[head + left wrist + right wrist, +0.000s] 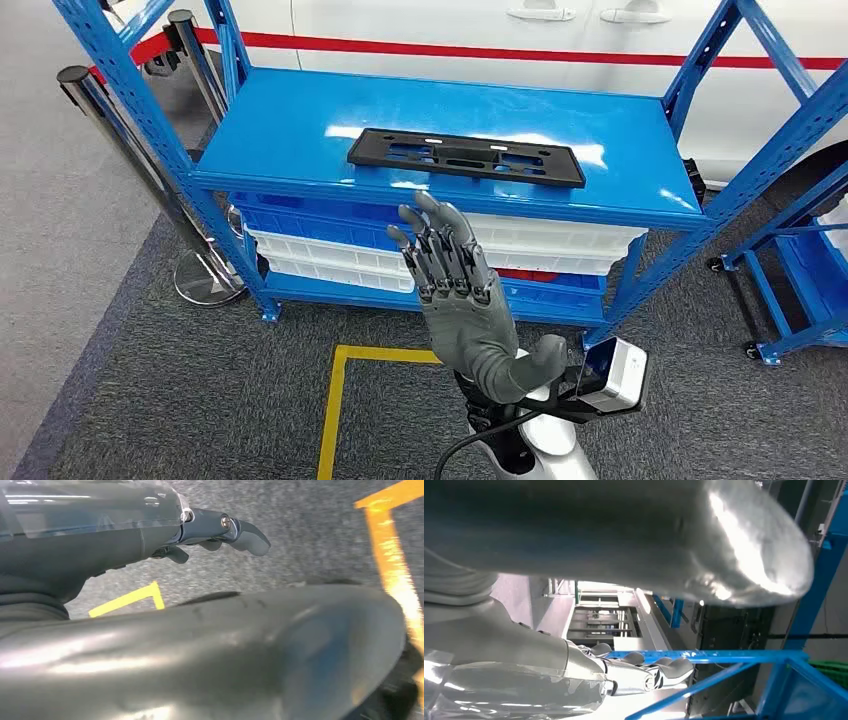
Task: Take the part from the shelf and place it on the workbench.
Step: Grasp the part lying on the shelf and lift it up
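Note:
The part is a flat black rectangular frame [465,157] lying on the top board of the blue shelf [280,140], near its front edge. My right hand [460,290] is raised in front of the shelf, just below that edge and slightly left of the part's middle. Its fingers are stretched upward and apart, holding nothing and clear of the part. In the right wrist view the right hand [549,665] has straight fingers against blue shelf beams. My left hand [150,535] hangs over grey carpet with its fingers loosely extended and nothing in them.
White and blue bins [560,245] fill the shelf's lower level. A white car behind a red barrier belt stands right behind the shelf. Stanchion posts [120,130] stand at the left, another blue rack [800,270] at the right. A yellow floor line [335,400] marks the carpet.

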Action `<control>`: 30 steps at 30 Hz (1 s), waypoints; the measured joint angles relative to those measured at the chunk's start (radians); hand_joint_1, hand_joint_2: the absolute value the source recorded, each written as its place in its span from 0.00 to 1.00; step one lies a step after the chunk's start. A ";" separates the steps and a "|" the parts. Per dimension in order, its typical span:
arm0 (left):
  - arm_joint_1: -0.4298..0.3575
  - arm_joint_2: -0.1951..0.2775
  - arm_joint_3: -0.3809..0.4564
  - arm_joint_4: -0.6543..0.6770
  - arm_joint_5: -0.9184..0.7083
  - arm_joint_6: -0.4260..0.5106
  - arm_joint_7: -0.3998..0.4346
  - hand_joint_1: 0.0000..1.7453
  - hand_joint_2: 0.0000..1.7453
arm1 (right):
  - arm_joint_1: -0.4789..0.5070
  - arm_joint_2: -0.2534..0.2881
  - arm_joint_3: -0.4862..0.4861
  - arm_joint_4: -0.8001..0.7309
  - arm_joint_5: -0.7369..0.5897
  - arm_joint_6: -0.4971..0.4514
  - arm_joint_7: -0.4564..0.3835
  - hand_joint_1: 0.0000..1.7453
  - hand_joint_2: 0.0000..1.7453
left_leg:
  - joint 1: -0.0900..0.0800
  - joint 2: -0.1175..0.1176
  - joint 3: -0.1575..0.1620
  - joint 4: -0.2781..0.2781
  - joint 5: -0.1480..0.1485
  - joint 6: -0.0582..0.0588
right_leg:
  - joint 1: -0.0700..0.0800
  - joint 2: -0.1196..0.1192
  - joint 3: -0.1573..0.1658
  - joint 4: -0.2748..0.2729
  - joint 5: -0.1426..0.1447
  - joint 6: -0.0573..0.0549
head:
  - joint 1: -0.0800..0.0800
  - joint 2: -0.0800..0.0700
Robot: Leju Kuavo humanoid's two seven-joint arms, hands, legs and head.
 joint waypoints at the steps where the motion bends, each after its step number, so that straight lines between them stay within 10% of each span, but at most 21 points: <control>1: 0.000 0.000 0.000 0.000 0.000 0.000 0.001 0.00 0.00 | 0.000 0.000 0.000 -0.002 0.000 0.001 0.000 0.00 0.00 | -0.001 0.000 0.001 0.000 -0.001 0.003 | 0.001 -0.001 -0.015 0.030 -0.015 0.000 | 0.000 0.000; 6: -0.002 0.000 -0.002 0.001 -0.001 0.000 0.006 0.00 0.00 | 0.010 -0.004 0.000 -0.006 -0.001 0.006 0.000 0.00 0.00 | -0.015 0.000 0.007 0.000 -0.009 0.020 | 0.007 -0.002 -0.161 0.272 -0.083 -0.007 | 0.001 0.000; 10: -0.003 -0.003 -0.003 0.003 -0.004 0.001 0.012 0.00 0.00 | 0.011 -0.006 -0.002 -0.010 -0.001 0.012 0.001 0.00 0.00 | -0.030 -0.002 0.023 -0.001 -0.021 0.025 | 0.035 -0.004 -0.089 0.066 0.050 -0.059 | -0.002 0.000; 14: -0.005 -0.010 -0.008 0.003 -0.012 -0.001 0.013 0.00 0.00 | 0.014 -0.006 -0.005 -0.018 0.002 0.016 0.002 0.00 0.00 | -0.030 0.001 0.028 -0.011 -0.032 0.009 | 0.046 -0.005 -0.054 -0.016 0.059 -0.083 | -0.007 0.000; 17: -0.006 -0.010 -0.012 0.003 -0.017 -0.002 0.013 0.00 0.00 | 0.020 -0.005 -0.010 -0.026 0.011 0.008 0.006 0.00 0.00 | -0.031 0.002 0.015 0.041 -0.059 -0.006 | 0.030 -0.005 -0.013 -0.057 0.059 -0.078 | -0.010 0.000; 21: -0.001 -0.008 -0.018 0.005 -0.019 -0.002 0.013 0.00 0.00 | 0.032 -0.005 -0.013 -0.027 0.023 -0.004 0.016 0.00 0.00 | -0.010 0.001 -0.117 0.249 -0.105 -0.030 | 0.025 -0.006 0.027 -0.065 0.032 -0.069 | -0.012 0.000; 25: 0.002 -0.008 -0.020 0.007 -0.021 -0.002 0.013 0.00 0.00 | 0.037 -0.005 -0.014 -0.027 0.028 -0.008 0.023 0.00 0.00 | 0.007 0.004 -0.069 0.067 0.041 -0.050 | 0.016 -0.002 0.082 -0.061 -0.016 -0.045 | -0.012 0.000; 30: -0.003 -0.007 -0.022 0.009 -0.021 -0.002 0.012 0.00 0.00 | 0.037 -0.005 -0.015 -0.028 0.033 -0.014 0.033 0.00 0.00 | -0.003 0.001 -0.014 -0.004 0.011 -0.002 | 0.012 -0.001 0.096 -0.023 -0.032 -0.011 | -0.009 0.000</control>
